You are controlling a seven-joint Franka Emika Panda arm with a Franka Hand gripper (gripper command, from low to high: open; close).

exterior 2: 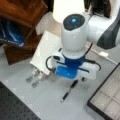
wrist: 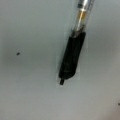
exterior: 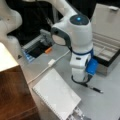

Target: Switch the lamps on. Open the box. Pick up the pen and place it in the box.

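Observation:
The pen (exterior: 94, 89) lies flat on the grey table, black with a silvery middle, also seen in a front view (exterior 2: 68, 92). My gripper (exterior 2: 77, 79) hangs straight down over the pen's upper end, low above the table, with its fingers hidden under the white and blue hand. In the wrist view the pen's (wrist: 71, 58) black end fills the middle and no fingers show. The box (exterior: 107, 48) stands open at a front view's right, lid raised, pale divided lining (exterior 2: 108, 98) exposed. A lamp (exterior 2: 68, 10) glows bright cream-white; its shade (exterior: 6, 58) is at a front view's left.
A white spiral notebook (exterior: 56, 96) lies just left of the arm, with a white cable and square plug (exterior: 51, 62) behind it. A brown wooden cabinet (exterior: 15, 95) stands under the lamp. Black perforated board (exterior 2: 15, 110) borders the table.

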